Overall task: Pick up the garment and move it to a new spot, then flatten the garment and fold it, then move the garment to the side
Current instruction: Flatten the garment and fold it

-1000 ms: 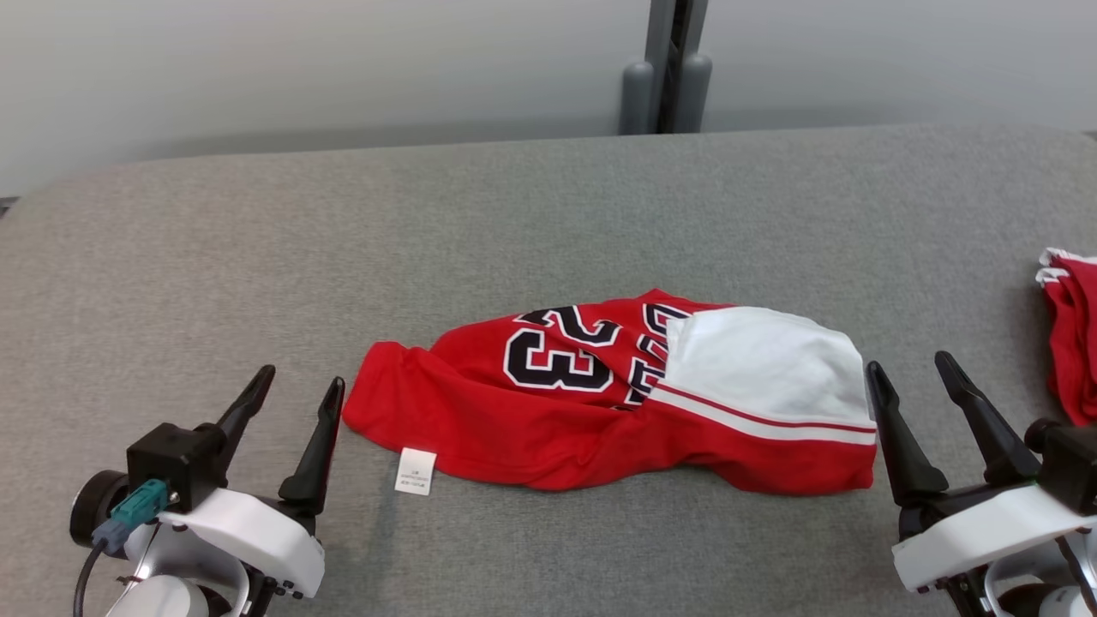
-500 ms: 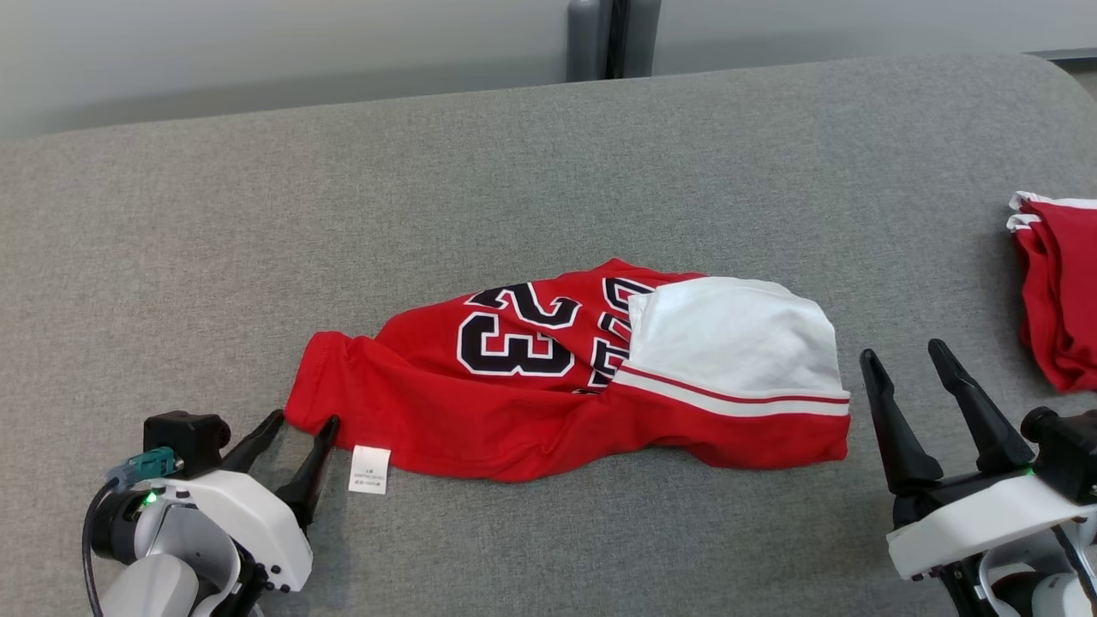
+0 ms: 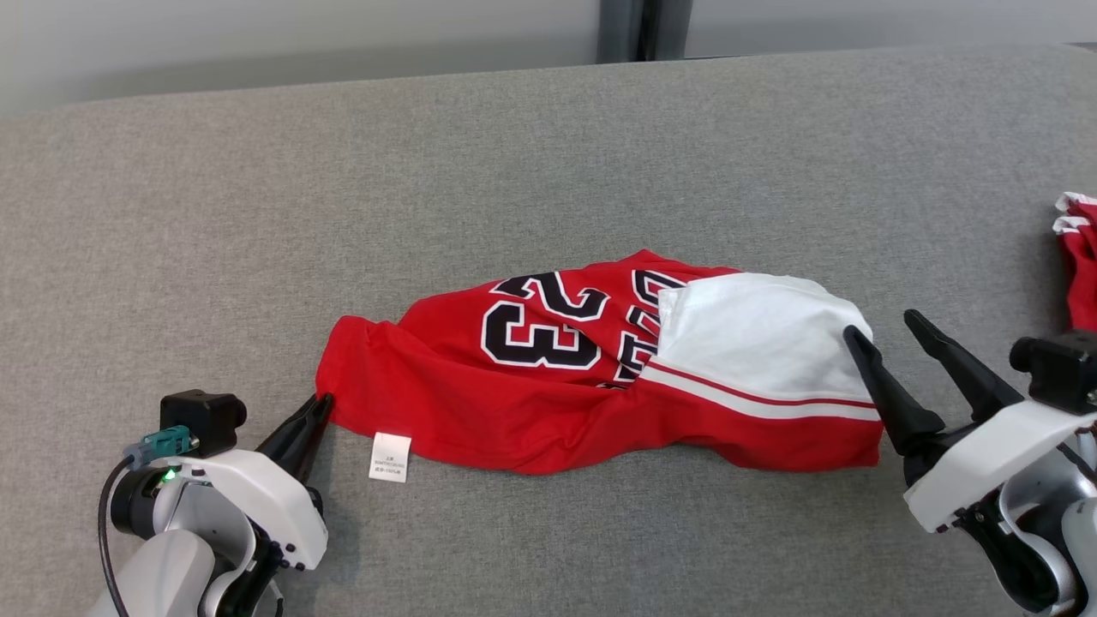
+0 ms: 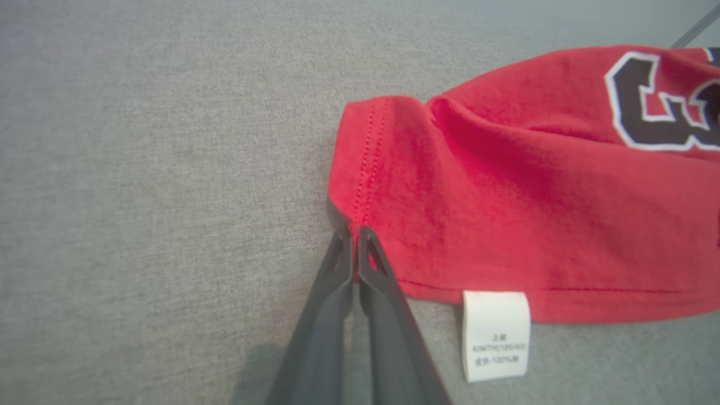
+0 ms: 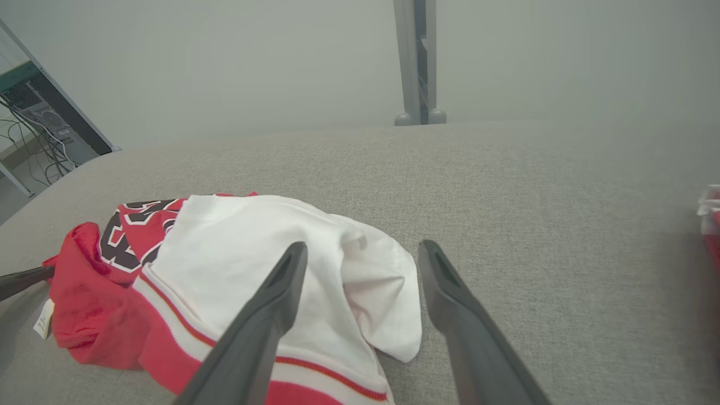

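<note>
Grey table (image 3: 171,214), lower left: the left gripper (image 3: 321,403), spread 1 second ago, now pinches the garment (image 3: 531,411) hem. The right gripper (image 3: 880,324) stays wide open.

This looks like a robotics lab or test room rather than a home or a shop. The worktop (image 3: 548,154) is a broad slab with rounded corners, covered in plain grey cloth and set against a bare pale wall (image 5: 225,56). A grey metal post (image 5: 416,62) stands behind its far edge. Past the worktop's left corner, the right wrist view shows what looks like a computer tower (image 5: 40,115) under a metal frame, with loose cables (image 5: 34,152) trailing beside it. On the cloth lie a red jersey (image 3: 548,411) and, at the right edge, a stack of red clothes (image 3: 1082,274).
</note>
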You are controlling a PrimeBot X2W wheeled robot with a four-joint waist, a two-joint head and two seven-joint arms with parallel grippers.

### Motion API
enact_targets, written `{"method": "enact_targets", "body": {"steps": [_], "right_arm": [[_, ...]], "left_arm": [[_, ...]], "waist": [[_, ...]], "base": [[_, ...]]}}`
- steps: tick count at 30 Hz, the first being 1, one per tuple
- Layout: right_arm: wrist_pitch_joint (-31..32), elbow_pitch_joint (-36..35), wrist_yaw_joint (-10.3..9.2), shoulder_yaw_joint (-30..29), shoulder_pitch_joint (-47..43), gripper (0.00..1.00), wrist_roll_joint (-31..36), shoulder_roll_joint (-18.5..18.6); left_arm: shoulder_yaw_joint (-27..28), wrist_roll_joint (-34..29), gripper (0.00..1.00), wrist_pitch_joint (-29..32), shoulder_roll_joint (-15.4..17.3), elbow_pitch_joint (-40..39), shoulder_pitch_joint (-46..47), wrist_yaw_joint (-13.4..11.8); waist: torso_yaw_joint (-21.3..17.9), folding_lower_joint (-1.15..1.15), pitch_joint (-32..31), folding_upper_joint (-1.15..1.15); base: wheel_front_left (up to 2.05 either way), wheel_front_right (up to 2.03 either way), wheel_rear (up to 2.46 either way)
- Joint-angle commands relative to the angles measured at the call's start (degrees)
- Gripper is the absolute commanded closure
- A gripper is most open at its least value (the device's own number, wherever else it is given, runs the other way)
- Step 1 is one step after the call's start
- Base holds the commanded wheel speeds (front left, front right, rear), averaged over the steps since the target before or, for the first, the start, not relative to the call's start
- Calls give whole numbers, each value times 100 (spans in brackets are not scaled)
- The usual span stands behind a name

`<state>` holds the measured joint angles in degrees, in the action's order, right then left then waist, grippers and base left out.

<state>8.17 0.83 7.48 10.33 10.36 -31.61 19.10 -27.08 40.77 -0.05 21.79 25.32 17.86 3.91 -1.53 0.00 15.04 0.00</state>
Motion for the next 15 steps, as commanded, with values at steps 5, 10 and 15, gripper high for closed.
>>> {"method": "enact_targets", "body": {"steps": [5,10,15], "right_arm": [[33,281,3,558,447,7,-458,367],[-300,237,3,851,588,100,-699,553],[-878,-41,3,799,658,100,-760,677]], "left_arm": [[-35,-51,100,-99,-34,76,192,39],[-10,-59,100,-260,-60,81,189,6],[162,-117,100,-589,26,-208,234,-178]], "waist": [[166,0,89,0],[209,0,89,0],[190,0,42,0]], "base": [[0,0,0],[0,0,0],[0,0,0]]}}
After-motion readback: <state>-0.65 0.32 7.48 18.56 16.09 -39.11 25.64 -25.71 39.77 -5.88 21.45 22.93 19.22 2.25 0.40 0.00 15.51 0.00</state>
